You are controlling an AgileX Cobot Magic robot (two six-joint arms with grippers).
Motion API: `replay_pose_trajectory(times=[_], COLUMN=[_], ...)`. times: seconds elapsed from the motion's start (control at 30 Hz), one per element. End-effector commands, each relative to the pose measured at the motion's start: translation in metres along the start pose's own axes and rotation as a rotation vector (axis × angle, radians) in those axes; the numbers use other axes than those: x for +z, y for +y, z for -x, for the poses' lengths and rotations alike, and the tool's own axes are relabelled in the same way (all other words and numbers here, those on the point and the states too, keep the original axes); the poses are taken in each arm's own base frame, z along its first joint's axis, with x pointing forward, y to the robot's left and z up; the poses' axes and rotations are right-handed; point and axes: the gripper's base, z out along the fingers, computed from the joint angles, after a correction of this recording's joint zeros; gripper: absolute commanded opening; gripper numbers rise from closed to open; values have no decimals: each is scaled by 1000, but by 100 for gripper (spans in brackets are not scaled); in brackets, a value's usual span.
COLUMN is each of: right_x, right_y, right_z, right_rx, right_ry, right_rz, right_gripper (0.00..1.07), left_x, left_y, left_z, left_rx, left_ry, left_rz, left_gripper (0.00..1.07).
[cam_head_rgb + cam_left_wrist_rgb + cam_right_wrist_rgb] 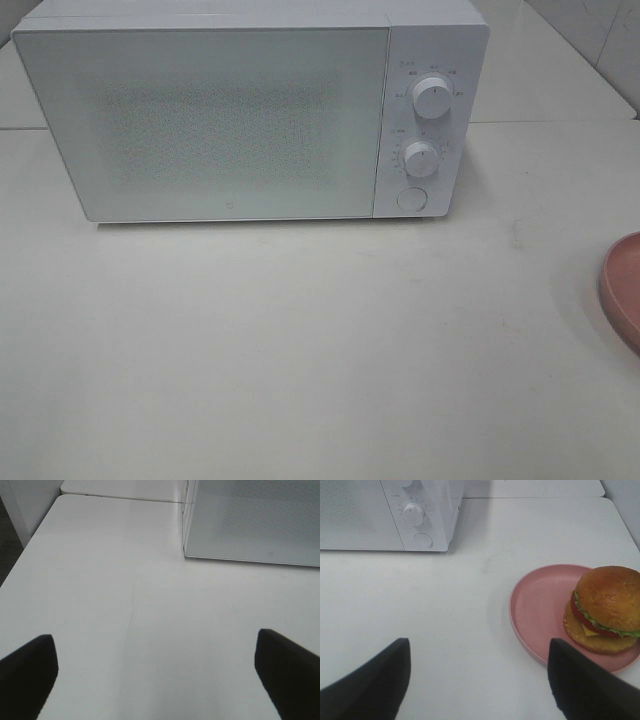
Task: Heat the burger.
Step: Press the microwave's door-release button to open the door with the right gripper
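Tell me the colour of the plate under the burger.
Pink. The plate shows best in the right wrist view, with the burger on it.

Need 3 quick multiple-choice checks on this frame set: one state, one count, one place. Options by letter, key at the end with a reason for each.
1. The door of the microwave is:
A. shut
B. wide open
C. missing

2. Round knobs on the microwave's panel:
A. one
B. two
C. four

3. The burger sits:
A. on the pink plate
B. inside the microwave
C. on the bare table

Key:
1 A: in the high view the door lies flush across the front.
2 B: two knobs show, one above the other.
3 A: the right wrist view shows its bottom bun resting on the plate, out in front of the microwave.
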Motion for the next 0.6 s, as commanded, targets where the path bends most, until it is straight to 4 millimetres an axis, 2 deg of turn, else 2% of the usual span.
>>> replay_pose_trajectory(times=[0.03, 0.43, 0.53, 0.6], right_x=[-5, -5, -9, -11], right_y=[0, 0, 1, 3], right_z=[-1, -1, 5, 19], right_rx=[8, 8, 10, 12], right_ry=[-38, -38, -80, -154], right_rz=[-2, -1, 7, 24], right_gripper=[75, 75, 75, 75], left_x=[-4, -4, -4, -4], left_y=[0, 0, 0, 0], left_z=[1, 1, 1, 1], left_rx=[-7, -7, -7, -7], left_ry=[-26, -26, -26, -26], left_rz=[2, 2, 2, 2], left_gripper=[100, 100, 100, 100])
